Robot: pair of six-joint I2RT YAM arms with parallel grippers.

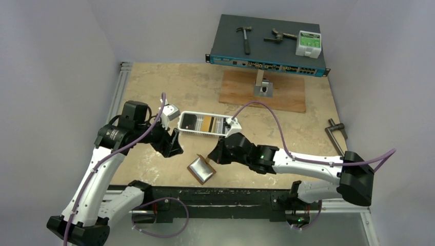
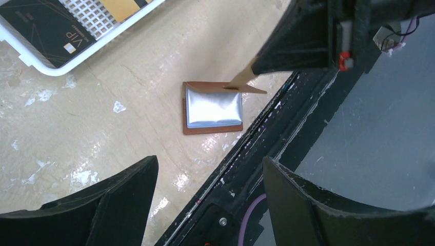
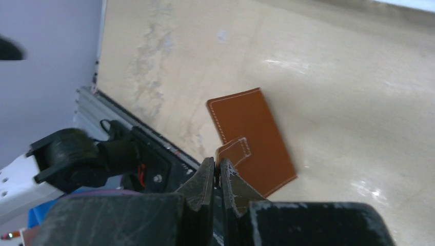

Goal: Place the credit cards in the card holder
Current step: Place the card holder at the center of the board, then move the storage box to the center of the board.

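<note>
Top view: I see the card holder [image 1: 201,169] lying open on the table [image 1: 154,92] near its front edge, between the two arms. The credit cards [image 1: 188,121] sit in a white tray [image 1: 202,134] behind it.

Left wrist: the left fingers [image 2: 128,200] are spread wide with nothing between them.

Right wrist: the right fingers [image 3: 205,179] are pressed together, pinching the holder's snap tab [image 3: 233,151].

"VIP" on the black card [image 2: 43,28]
</note>
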